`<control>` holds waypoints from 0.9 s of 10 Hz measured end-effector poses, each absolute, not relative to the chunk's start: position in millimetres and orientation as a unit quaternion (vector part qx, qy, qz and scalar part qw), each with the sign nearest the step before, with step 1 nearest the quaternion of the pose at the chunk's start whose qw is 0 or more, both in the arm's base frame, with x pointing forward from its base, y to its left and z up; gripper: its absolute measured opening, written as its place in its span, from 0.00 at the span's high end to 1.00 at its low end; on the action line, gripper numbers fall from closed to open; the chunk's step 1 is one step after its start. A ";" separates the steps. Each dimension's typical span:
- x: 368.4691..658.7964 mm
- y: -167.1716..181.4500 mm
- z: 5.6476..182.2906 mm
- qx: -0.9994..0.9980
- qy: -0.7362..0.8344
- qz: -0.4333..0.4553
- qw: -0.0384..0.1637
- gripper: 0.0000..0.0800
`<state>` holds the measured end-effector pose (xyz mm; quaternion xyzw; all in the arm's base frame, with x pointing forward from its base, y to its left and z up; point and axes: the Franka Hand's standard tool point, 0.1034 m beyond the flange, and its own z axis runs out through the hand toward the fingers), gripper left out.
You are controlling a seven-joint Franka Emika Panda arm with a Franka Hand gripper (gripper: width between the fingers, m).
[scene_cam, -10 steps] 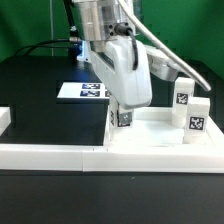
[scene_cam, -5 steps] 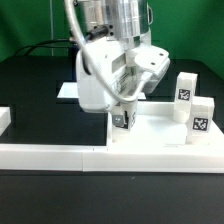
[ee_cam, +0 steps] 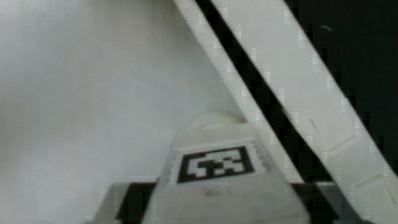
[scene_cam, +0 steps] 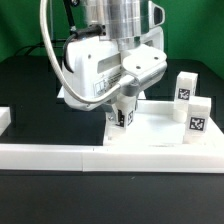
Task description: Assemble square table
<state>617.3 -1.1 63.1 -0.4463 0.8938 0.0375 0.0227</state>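
Observation:
The white square tabletop lies flat against the front border wall. My gripper stands over the tabletop's corner on the exterior view's left. It is shut on a short white leg that stands upright there, tag facing the camera. In the wrist view the same leg sits between the dark fingers, its far end on the tabletop. Two more tagged legs stand upright at the tabletop's edge on the exterior view's right.
The long low white border wall runs along the front, with a short raised end at the exterior view's left. In the wrist view a white strip runs beside the tabletop's edge across a dark gap. The bulky arm body hides the table's back.
The wrist and hand have turned about the vertical axis while staying over the same tabletop corner. The leg stays gripped and upright.

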 end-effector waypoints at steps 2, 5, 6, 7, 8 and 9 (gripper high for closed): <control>614.6 -2.8 62.0 -0.437 0.898 0.037 0.025 0.61; 612.5 -3.0 60.6 -0.451 0.892 0.033 0.022 0.52; 612.5 -3.0 60.5 -0.451 0.891 0.033 0.022 0.30; 612.4 -3.0 60.4 -0.452 0.891 0.033 0.022 0.22; 612.3 -3.0 60.2 -0.452 0.891 0.033 0.022 0.22; 612.3 -3.0 60.1 -0.452 0.891 0.033 0.022 0.19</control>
